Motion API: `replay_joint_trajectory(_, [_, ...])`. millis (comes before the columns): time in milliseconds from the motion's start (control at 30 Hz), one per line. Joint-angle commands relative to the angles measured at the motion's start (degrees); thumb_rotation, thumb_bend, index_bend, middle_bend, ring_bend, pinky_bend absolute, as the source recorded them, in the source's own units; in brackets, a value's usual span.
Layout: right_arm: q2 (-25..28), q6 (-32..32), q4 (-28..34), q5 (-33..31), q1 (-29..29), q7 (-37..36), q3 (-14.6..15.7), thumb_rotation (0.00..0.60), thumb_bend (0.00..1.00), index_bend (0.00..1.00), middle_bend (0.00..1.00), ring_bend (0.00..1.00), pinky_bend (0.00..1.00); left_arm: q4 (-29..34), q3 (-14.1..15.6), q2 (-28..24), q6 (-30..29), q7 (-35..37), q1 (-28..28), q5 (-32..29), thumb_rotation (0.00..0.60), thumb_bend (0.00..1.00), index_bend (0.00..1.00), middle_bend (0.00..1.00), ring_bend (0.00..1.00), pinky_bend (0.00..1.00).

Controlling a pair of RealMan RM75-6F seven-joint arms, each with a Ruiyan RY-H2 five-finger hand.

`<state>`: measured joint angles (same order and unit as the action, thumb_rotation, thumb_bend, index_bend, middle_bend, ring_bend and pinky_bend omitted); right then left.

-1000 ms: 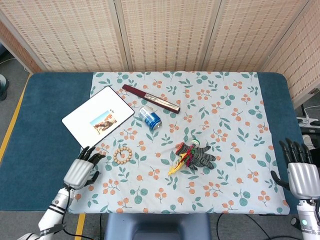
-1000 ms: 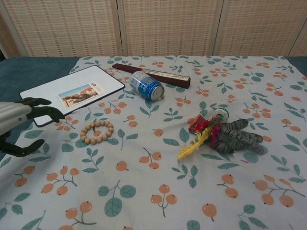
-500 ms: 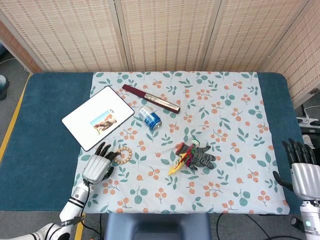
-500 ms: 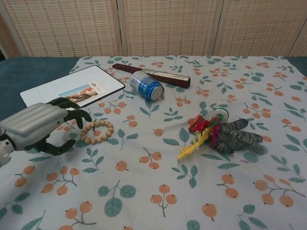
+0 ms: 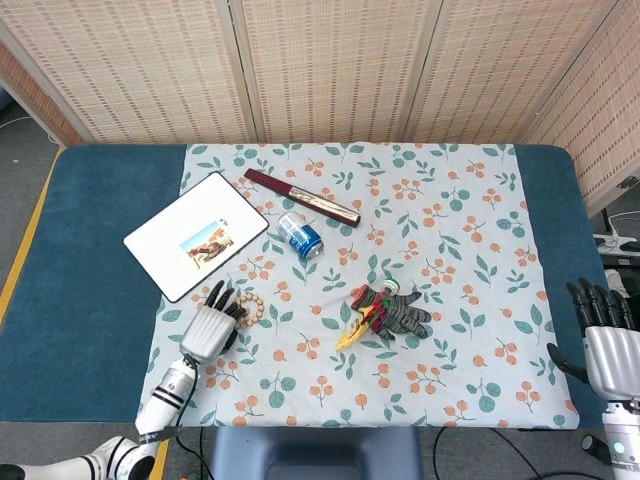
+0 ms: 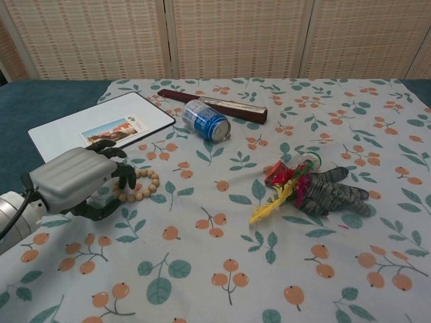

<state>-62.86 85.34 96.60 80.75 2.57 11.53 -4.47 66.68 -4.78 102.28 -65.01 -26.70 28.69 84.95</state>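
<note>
1. The left hand [image 6: 77, 180] hovers low over the near-left part of the floral cloth [image 5: 470, 230], its fingers [image 6: 121, 171] curled loosely forward and apart. The fingertips reach the left edge of the bead bracelet [image 6: 143, 186]; whether they actually touch the beads cannot be told. Nothing is clasped in the hand.
2. The right hand [image 5: 608, 345] shows only in the head view, at the near-right corner beyond the cloth's edge, over the blue table [image 5: 100, 260]. Its fingers point away from the robot, straight and slightly spread, holding nothing.
3. One bead bracelet: a ring of pale wooden beads lying flat on the cloth, just right of the left hand and near the white board.
4. One white board [image 5: 196, 236], a flat rectangle with a small picture on it, lies far-left of the bracelet, half on the cloth and half on the blue table.
5. One blue can [image 6: 205, 120] lies on its side near the cloth's middle, just in front of one dark red, long flat folding fan [image 5: 302, 196].
6. One grey knitted glove [image 6: 331, 191] lies right of centre, with a bunch of red and yellow feathers [image 6: 278, 190] touching its left end.
7. The can is the only container; its contents cannot be seen.
</note>
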Motion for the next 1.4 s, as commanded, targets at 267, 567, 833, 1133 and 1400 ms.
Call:
replay_joint_trajectory(267, [0.9,-0.1,0.6,0.5,-0.3,-1.5,0.2,0.524,0.2,0.0,0.0,0.0,0.0,-2.9,0.7,1.7,1.1,-3.5,0.9,-1.0,0.6,0.47,0.4,0.44,0.15,0.0])
replay_joint_trajectory(567, [1.1,0.1,0.8,0.7,-0.4,-1.6,0.3,0.523,0.2,0.0,0.0,0.0,0.0,-5.8,0.6,2.9,2.0,-4.9,1.4,-2.5,0.6,0.47,0.48,0.53,0.21,0.0])
replay_joint_trajectory(833, [1.0,-0.1,0.9,0.7,-0.4,-1.6,0.3,0.523,0.2,0.0,0.0,0.0,0.0,-7.8,0.1,3.6,-1.9,-5.2,1.4,-1.4,0.6,0.47,0.65,0.68,0.32,0.0])
replay_joint_trajectory(1133, [1.1,0.0,1.0,1.0,-0.5,-2.0,0.4,0.524,0.2,0.0,0.0,0.0,0.0,-3.8,-4.0,-0.6,-3.3,-0.7,2.6,-3.1,0.6,0.47,0.7,0.73,0.36,0.0])
replay_joint_trajectory(1400, [1.5,-0.1,1.2,1.6,-0.6,-2.7,0.7,0.523,0.2,0.0,0.0,0.0,0.0,8.3,-18.5,-10.5,9.7,2.3,6.3,-25.6,0.6,0.51,0.7,0.73,0.37,0.0])
